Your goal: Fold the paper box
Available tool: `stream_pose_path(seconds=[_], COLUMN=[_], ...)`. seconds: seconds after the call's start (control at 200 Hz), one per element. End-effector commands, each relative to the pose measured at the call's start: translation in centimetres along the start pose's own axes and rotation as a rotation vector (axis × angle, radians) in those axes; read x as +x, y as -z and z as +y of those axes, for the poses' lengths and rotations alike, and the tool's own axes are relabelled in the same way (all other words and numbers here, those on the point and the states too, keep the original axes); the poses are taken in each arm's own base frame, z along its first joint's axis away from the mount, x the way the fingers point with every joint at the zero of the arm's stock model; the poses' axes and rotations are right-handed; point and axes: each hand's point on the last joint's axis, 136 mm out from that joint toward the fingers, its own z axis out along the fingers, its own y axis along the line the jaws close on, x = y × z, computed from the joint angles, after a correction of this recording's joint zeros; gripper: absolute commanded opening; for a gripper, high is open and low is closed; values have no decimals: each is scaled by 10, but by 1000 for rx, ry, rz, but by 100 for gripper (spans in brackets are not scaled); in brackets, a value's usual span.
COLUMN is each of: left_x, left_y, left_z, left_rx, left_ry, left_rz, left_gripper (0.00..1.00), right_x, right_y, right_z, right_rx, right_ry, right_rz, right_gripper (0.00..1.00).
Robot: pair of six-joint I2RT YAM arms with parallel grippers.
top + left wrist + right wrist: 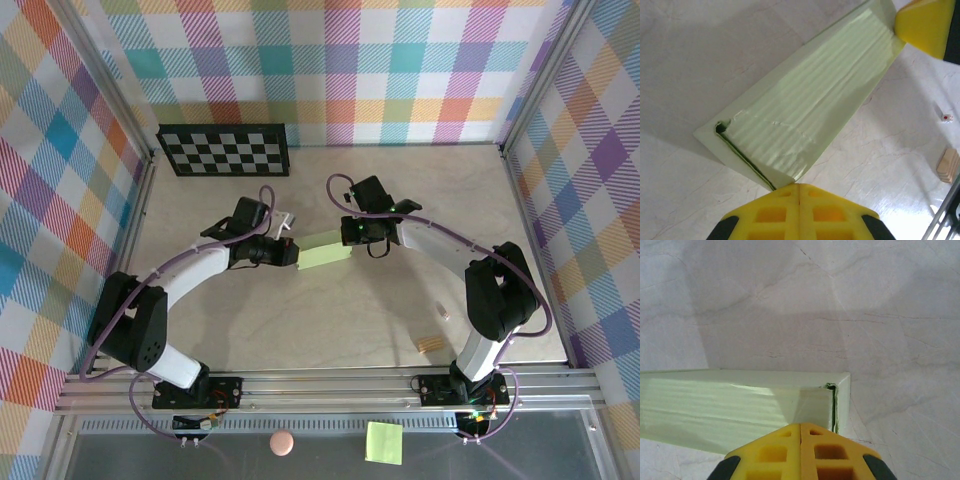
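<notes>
Left gripper: fingers pressed flat together with no gap; the near corner of the paper box is pinched at their tips.
Right gripper: fingers likewise closed tight, clamped on the opposite end of the box, just beside a short dark slit at that corner.
Box position: mid-table in the top view, spanning the gap between the two grippers and held at both ends. A shadow lies beneath it in both wrist views, so it sits clear of the table.
Box condition: pale lime-green, folded into a long, flat-sided form. Fine ridges run along the upper face, and a small slit shows at the corner nearest the left gripper.
Surroundings: checkerboard against the far wall. A small wooden piece lies near the right arm's base, well apart from the box. A bright-green sticky note and a pinkish round item lie on the near side of the rail.
</notes>
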Motion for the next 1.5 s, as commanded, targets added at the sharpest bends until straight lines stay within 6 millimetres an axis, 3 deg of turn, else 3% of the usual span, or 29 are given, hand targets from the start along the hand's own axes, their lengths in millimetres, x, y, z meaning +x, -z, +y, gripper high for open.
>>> stream_pose_path(seconds=[0.0, 0.095, 0.205, 0.36, 0.585, 0.68, 0.795, 0.87, 0.93, 1.05, 1.175, 1.255, 1.34, 1.495], left_x=[22, 7, -29, -51, -39, -25, 6, 13, 10, -14, -49, -65, -72, -71], left_y=[-10, -1, 18, 27, 3, -8, -16, -18, -16, -6, 15, 27, 35, 37], left_z=[15, -4, -24, -20, 9, 24, 48, 55, 53, 34, 15, 9, 11, 18], left_rx=[-8, 69, 124, 85, 3, -44, -138, -143, -127, -57, -8, -8, -26, -23], left_ry=[97, 74, 41, 82, 161, 190, 247, 276, 277, 241, 212, 205, 228, 307], left_rz=[80, 28, -114, -177, -84, -34, 67, 89, 79, 7, -98, -145, -171, -181], left_gripper=[1, 2, 5, 8, 6, 4, 3, 2, 1, 3, 14, 27, 42, 55], right_x=[43, 41, 38, 38, 39, 41, 45, 47, 46, 35, 13, -1, -8, -10], right_y=[-13, -11, -9, -9, -9, -10, -12, -13, -11, -4, 11, 23, 32, 39], right_z=[-20, -19, -19, -19, -20, -22, -22, -22, -21, -13, -2, 3, 3, -1], right_rx=[69, 67, 66, 65, 74, 79, 77, 74, 69, 36, -41, -91, -118, -148], right_ry=[-30, -28, -27, -28, -28, -31, -40, -46, -47, -49, -67, -81, -104, -128], right_rz=[152, 149, 139, 142, 143, 146, 162, 167, 164, 138, 80, 49, 38, 44], right_gripper=[4, 4, 4, 4, 4, 4, 4, 4, 3, 3, 6, 10, 27, 42])
